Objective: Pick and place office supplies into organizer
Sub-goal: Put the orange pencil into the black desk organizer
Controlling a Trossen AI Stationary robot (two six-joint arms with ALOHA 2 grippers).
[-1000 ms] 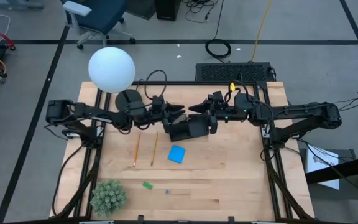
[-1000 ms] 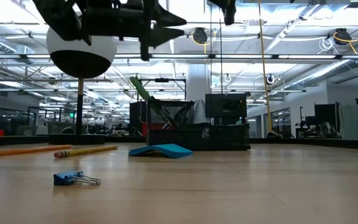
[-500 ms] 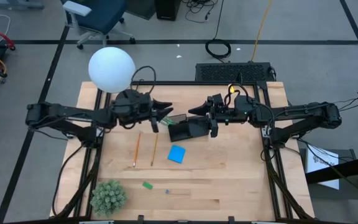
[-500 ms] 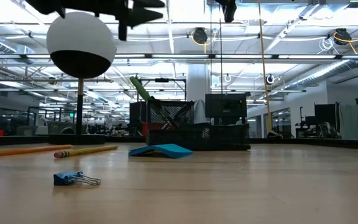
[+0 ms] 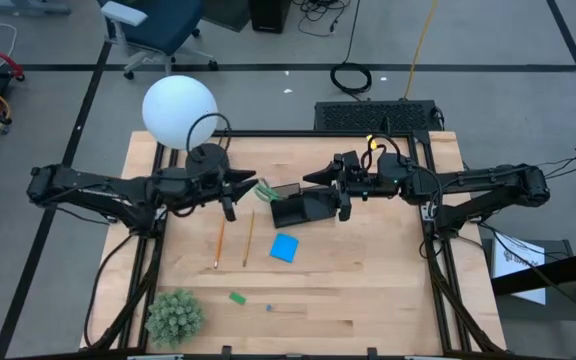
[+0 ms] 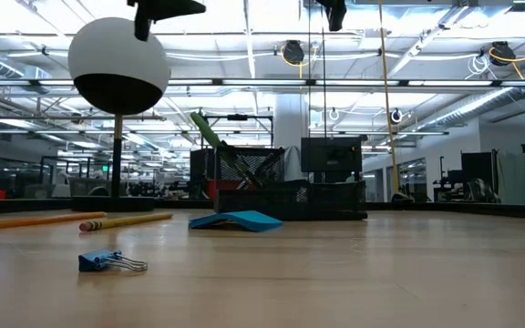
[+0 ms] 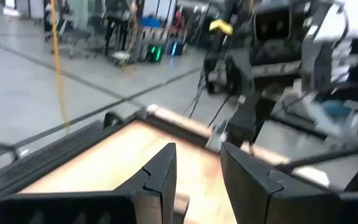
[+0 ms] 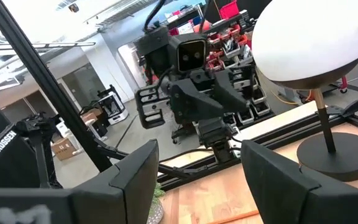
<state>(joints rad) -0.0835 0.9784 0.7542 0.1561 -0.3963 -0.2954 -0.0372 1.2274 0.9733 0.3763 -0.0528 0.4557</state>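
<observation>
The left gripper (image 5: pixel 245 186) has pulled back from the organizer (image 5: pixel 303 207), fingers (image 7: pixel 160 175) parted and empty. Scissors (image 5: pixel 265 190) now stand in the organizer, just ahead of them. The right gripper (image 5: pixel 313 177) hovers spread over it. Pencils (image 5: pixel 233 239), the pad (image 5: pixel 284 247) and the eraser (image 5: pixel 237 297) wait on the table (image 5: pixel 388 290).

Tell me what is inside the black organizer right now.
Green-handled scissors stick out of the organizer at its left end, seen from above and across the table. The right hand hangs over part of it, so the rest of the inside is hidden.
</observation>
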